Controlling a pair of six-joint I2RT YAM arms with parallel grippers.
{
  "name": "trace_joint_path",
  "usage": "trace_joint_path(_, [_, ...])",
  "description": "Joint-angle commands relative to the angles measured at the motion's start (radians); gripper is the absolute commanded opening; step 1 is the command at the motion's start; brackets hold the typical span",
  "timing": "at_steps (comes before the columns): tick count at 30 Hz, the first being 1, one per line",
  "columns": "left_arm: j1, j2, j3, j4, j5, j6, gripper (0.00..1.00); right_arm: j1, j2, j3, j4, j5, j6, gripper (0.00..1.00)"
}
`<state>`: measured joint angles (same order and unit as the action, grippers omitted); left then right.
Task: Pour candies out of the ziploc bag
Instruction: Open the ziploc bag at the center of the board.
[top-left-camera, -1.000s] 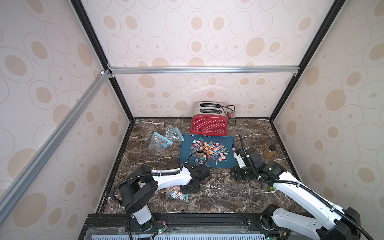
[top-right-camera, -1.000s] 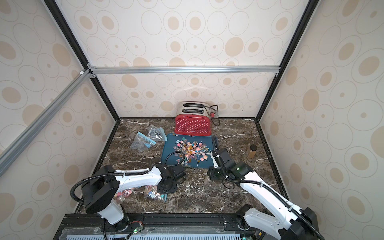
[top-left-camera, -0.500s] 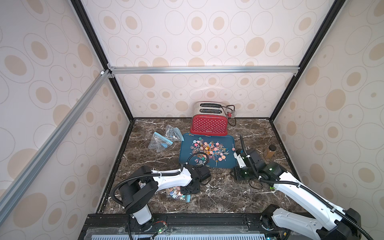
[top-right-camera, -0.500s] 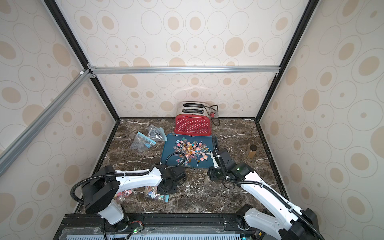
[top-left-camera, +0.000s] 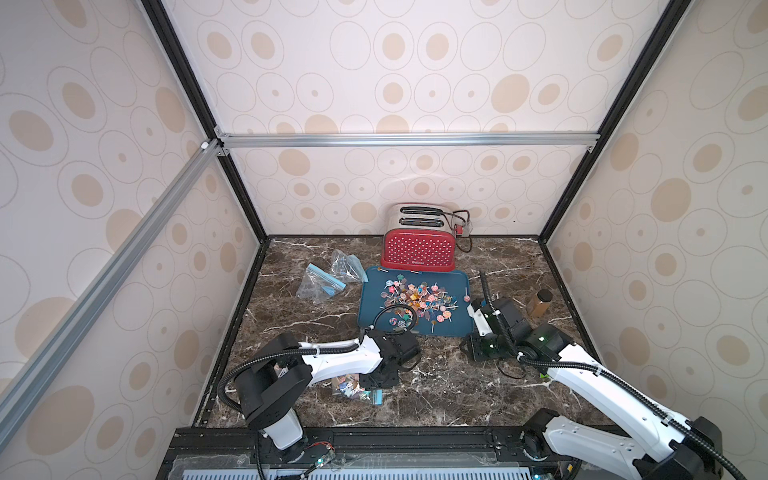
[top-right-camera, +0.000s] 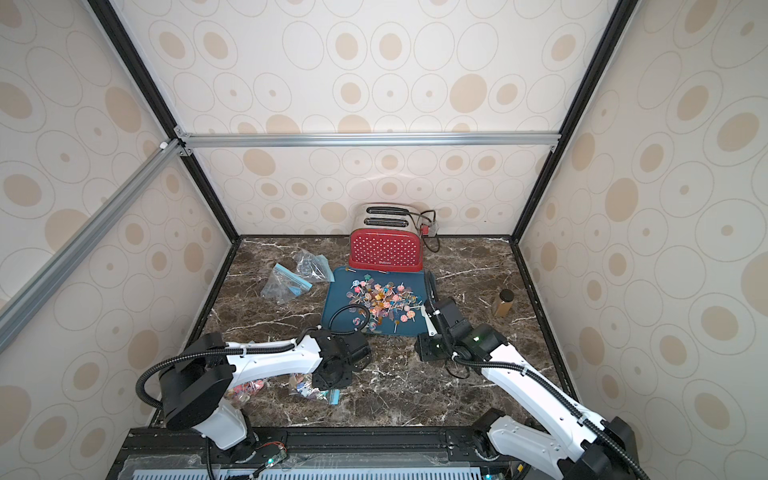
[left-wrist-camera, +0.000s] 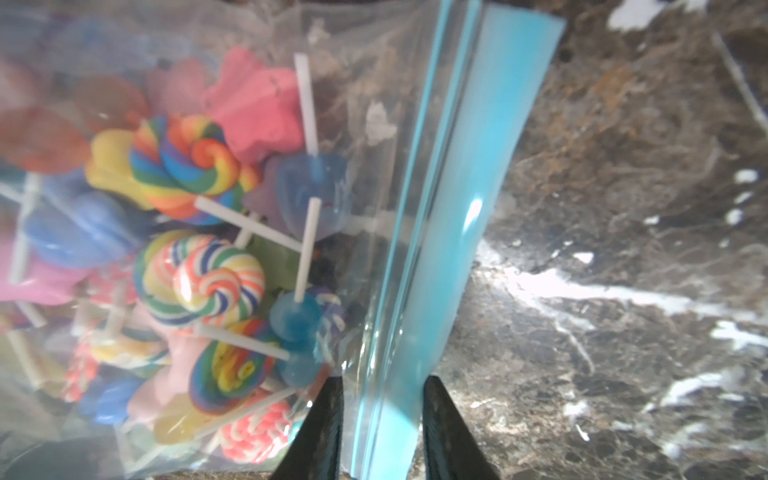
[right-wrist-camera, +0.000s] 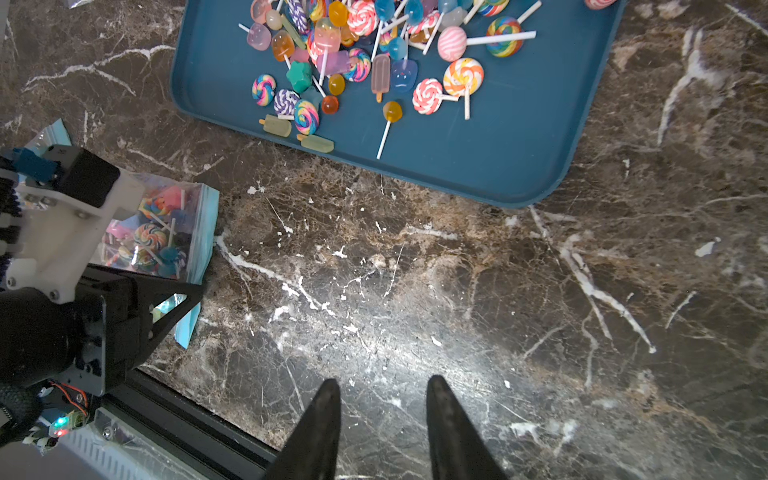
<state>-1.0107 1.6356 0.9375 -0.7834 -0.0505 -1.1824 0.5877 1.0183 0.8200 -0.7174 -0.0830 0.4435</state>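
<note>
A clear ziploc bag (top-left-camera: 353, 386) full of candies (left-wrist-camera: 195, 166) lies on the marble near the front left. It shows in both top views and in the right wrist view (right-wrist-camera: 166, 232). My left gripper (left-wrist-camera: 382, 380) points down at the bag's blue zip strip (left-wrist-camera: 469, 208). The strip runs between its open jaws, and a fingertip (left-wrist-camera: 432, 386) stands at each side of it. More candies (top-left-camera: 419, 301) lie loose on the dark blue tray (top-left-camera: 370, 291). My right gripper (right-wrist-camera: 382, 382) hangs open over bare marble in front of the tray (right-wrist-camera: 498, 145), holding nothing.
Two empty zip bags (top-left-camera: 320, 282) lie at the back left. A red toaster (top-left-camera: 417, 249) stands behind the tray and a brown bottle (top-left-camera: 540, 303) at the right. More bagged candies (top-right-camera: 245, 390) show under the left arm. Walls enclose three sides.
The left jaws have narrowed around the bag's zip strip, with the arm nearly in place. The right arm has not moved.
</note>
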Motion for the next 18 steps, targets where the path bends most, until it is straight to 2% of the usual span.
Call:
trace_joint_path(1, [-0.009, -0.017, -0.011, -0.040, -0.030, -0.011, 0.32, -0.005, -0.017, -0.016, -0.002, -0.009, -0.008, 0.38])
trace_joint_path(4, [-0.009, -0.016, -0.016, -0.040, -0.035, -0.012, 0.30, -0.005, -0.020, -0.016, -0.004, -0.010, -0.006, 0.37])
trace_joint_path(10, [-0.009, -0.027, -0.022, -0.040, -0.045, -0.011, 0.17, -0.005, -0.026, -0.019, -0.004, -0.010, -0.004, 0.37])
trace_joint_path(18, [-0.009, -0.014, -0.028, -0.026, -0.048, -0.009, 0.09, -0.005, -0.034, -0.020, -0.005, -0.012, 0.000, 0.37])
